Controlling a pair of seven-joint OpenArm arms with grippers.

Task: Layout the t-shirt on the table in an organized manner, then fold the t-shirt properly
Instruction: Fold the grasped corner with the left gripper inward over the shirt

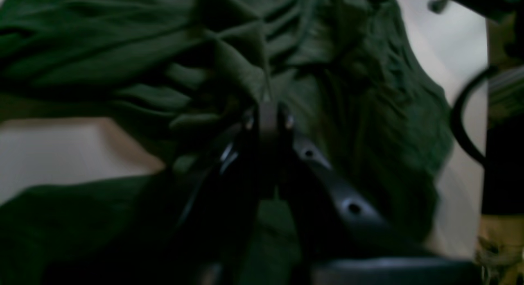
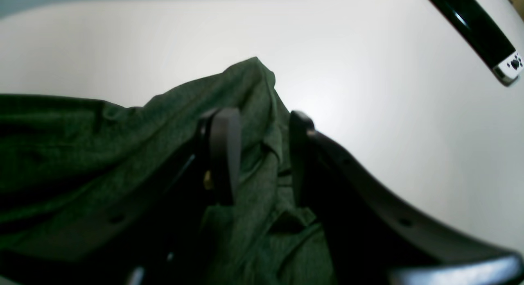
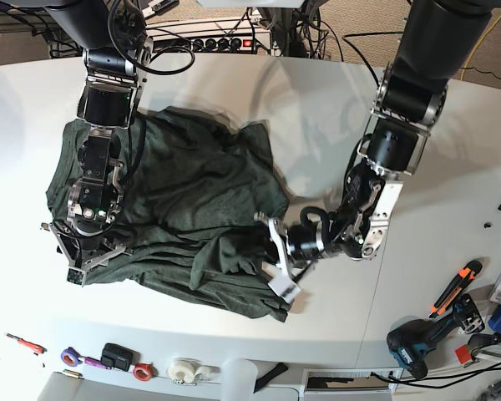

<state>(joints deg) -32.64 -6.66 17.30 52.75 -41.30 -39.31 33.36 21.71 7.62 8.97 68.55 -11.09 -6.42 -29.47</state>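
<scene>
The dark green t-shirt (image 3: 192, 192) lies rumpled on the white table (image 3: 317, 109), bunched along its near edge. My left gripper (image 3: 271, 251) sits at the shirt's right side. In the left wrist view it (image 1: 268, 109) is shut, pinching a ridge of pleated t-shirt (image 1: 229, 64) fabric. My right gripper (image 3: 88, 255) is over the shirt's near left corner. In the right wrist view it (image 2: 262, 117) has its fingers (image 2: 223, 154) apart, with a fold of the t-shirt (image 2: 123, 145) running between them over the table (image 2: 368, 92).
Tape rolls (image 3: 184, 370), a small red tool (image 3: 21, 342), an orange cutter (image 3: 455, 288) and a drill (image 3: 422, 338) lie along the front edge. A power strip (image 3: 221, 42) and cables sit behind the table. A black bar with a white end (image 2: 483, 35) crosses the right wrist view's top corner.
</scene>
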